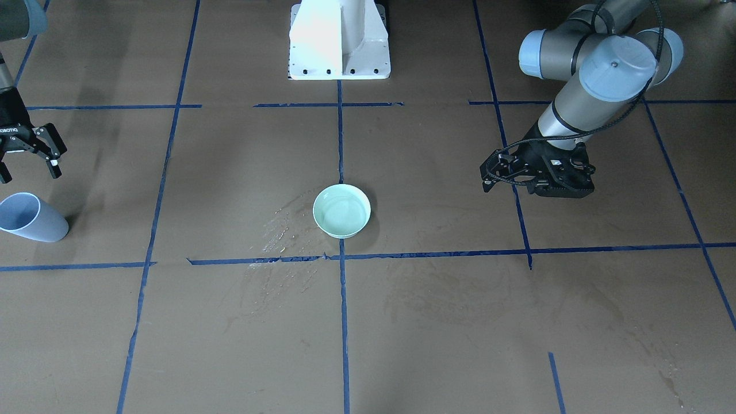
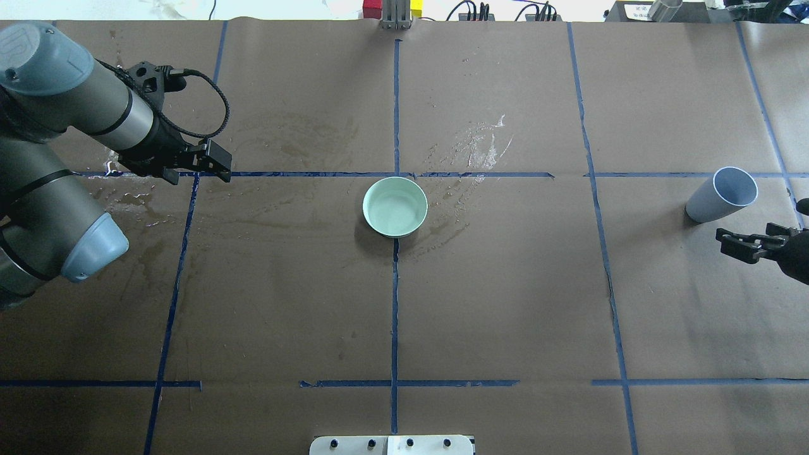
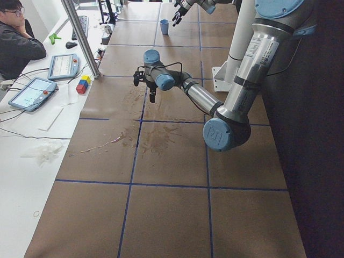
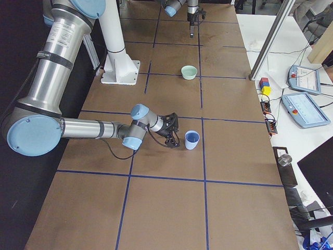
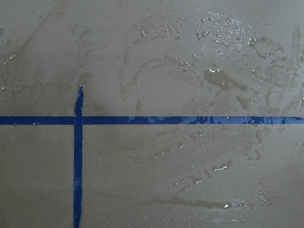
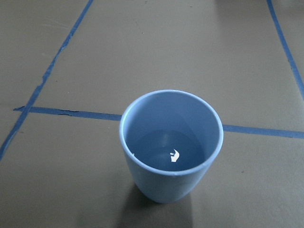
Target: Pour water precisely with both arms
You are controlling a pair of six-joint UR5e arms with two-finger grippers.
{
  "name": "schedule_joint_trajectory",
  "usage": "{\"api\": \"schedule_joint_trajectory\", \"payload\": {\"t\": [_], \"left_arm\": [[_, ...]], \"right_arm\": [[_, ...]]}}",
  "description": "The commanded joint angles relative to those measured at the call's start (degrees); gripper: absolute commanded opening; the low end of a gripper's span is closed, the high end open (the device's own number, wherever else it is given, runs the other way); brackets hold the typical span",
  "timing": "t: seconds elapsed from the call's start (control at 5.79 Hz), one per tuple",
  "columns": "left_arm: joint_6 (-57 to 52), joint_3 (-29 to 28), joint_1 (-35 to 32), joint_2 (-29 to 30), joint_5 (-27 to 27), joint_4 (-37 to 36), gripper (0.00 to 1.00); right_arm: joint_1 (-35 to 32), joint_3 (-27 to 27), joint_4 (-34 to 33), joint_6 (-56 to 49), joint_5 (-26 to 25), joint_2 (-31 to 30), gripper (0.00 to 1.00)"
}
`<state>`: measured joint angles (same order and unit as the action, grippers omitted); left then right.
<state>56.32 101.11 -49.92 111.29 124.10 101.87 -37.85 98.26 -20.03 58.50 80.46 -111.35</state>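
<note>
Nearest to us are the right gripper's fingers, spread wide with nothing between them, at the end of the right arm, which lies low over the worktop. Just ahead of those fingertips, apart from them and outside their gap, we see a pale blue cup standing upright. The water sits low in the bottom of it and shows one bright glint. A strip of blue tape crosses the brown paper just beyond the cup. Well away from these fingers, about midway towards the other gripper, a mint-green bowl rests upright on a tape line. We cannot tell for certain whether it holds liquid. A glistening patch of droplets lies on the side of the bowl towards the right fingers. Farther on, the left arm bends down and holds the left gripper pointing at the worktop. Its fingers are spread wide, and we see nothing in them. Under them are wet smears and a tape corner. The white pedestal stands to the left of the bowl, well apart from both grippers.
</note>
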Motion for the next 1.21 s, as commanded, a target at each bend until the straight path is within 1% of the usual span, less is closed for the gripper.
{"api": "schedule_joint_trajectory", "payload": {"t": [0.0, 0.17, 0.35, 0.52, 0.69, 1.04], "left_arm": [[-0.07, -0.04, 0.0, -0.02, 0.0, 0.0, 1.0], [-0.07, 0.05, 0.0, -0.02, 0.0, 0.0, 1.0], [0.02, -0.04, 0.0, -0.02, -0.09, 0.0, 1.0], [0.02, -0.04, 0.0, -0.02, -0.09, 0.0, 1.0], [0.02, 0.05, 0.0, -0.02, -0.09, 0.0, 1.0], [0.02, 0.05, 0.0, -0.02, -0.09, 0.0, 1.0]], "right_arm": [[7.14, -5.15, 1.4, 3.71, -11.67, 2.6, 1.0], [8.39, -9.62, 4.53, 4.08, -15.04, 4.02, 1.0], [8.49, -12.45, 8.83, 4.08, -17.68, 4.2, 1.0], [8.41, -12.48, 8.96, 4.08, -20.84, 5.25, 1.0], [8.49, -12.82, 8.96, 4.08, -22.7, 6.65, 1.0], [8.49, -13.52, 8.87, 3.99, -25.08, 8.06, 1.0]]}}
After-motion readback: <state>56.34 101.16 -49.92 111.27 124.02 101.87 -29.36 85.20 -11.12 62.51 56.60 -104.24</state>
